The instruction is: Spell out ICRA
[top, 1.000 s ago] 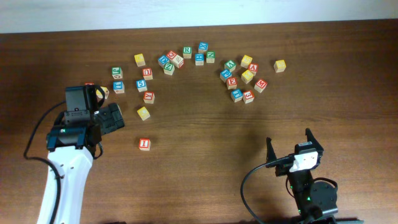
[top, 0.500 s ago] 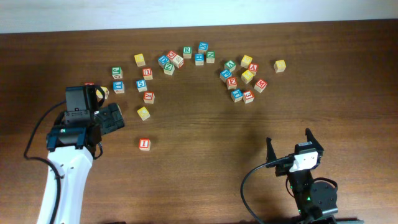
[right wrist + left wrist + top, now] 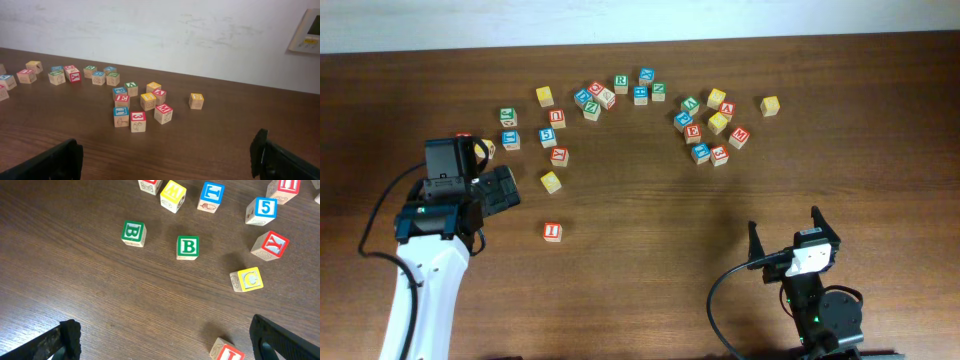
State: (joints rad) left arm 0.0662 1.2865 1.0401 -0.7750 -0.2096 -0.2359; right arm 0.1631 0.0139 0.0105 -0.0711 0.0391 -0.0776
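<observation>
From above, the wooden table (image 3: 650,220) carries many small letter cubes in the upper half of the frame. The green "R" cube (image 3: 621,83) lies at the top centre in the middle group, and the red "A" cube (image 3: 726,109) is in the group at the upper right. The yellow cube (image 3: 551,182) lies alone left of centre, and the red "I" cube (image 3: 552,231) is below it, apart from all the others. The left gripper (image 3: 502,190) is at the left, near the yellow cube but not touching it. The right gripper (image 3: 784,222) is at the lower right, far from every cube, with its fingers spread. In the left wrist view the left gripper (image 3: 170,345) has its jaws wide apart and holds nothing. The yellow cube (image 3: 247,279) shows a "C" at the right, the red "I" cube (image 3: 227,352) is cut by the bottom edge, and two green "B" cubes (image 3: 187,247) lie in the upper middle. In the right wrist view the right gripper (image 3: 165,162) is also wide and empty, and the red "A" cube (image 3: 159,95) sits in the middle group.
</observation>
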